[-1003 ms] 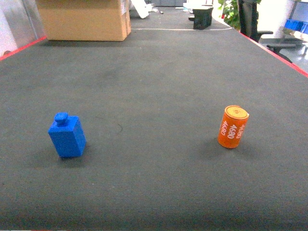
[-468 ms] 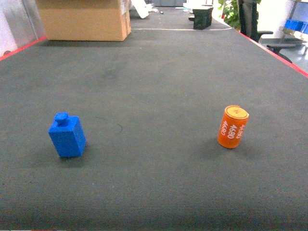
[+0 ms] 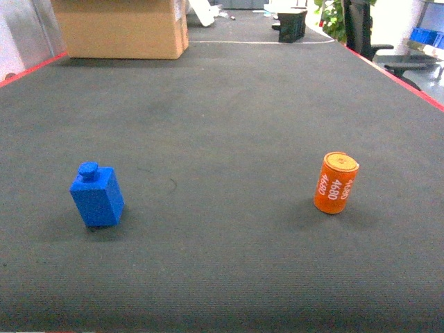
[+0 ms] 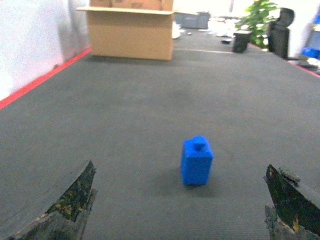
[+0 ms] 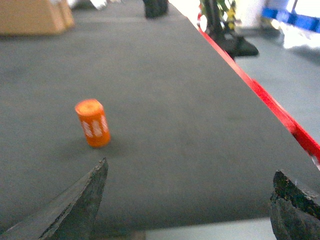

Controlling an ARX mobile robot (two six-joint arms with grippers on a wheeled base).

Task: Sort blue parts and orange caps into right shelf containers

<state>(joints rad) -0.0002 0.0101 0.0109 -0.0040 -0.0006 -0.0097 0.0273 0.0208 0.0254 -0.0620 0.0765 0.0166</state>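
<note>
- Nothing has visibly moved since the earlier head frames: the blue part [image 3: 96, 197] and the orange cap [image 3: 336, 183] stand at the same spots on the dark grey mat [image 3: 229, 125].
- In the head view the blue part is lower left, upright; the orange cap is right of centre, upright, white "4680" on its side; the two are well apart.
- A cardboard box [image 3: 121, 28] sits at the upper left.
- Blue crates [image 3: 424, 36] show at the far upper right edge.
- Left gripper [image 4: 180, 207]: jaws spread wide, holding nothing; the blue part stands ahead between them.
- Right gripper [image 5: 187, 205]: jaws wide apart, nothing held; the orange cap is left of centre, ahead.
</note>
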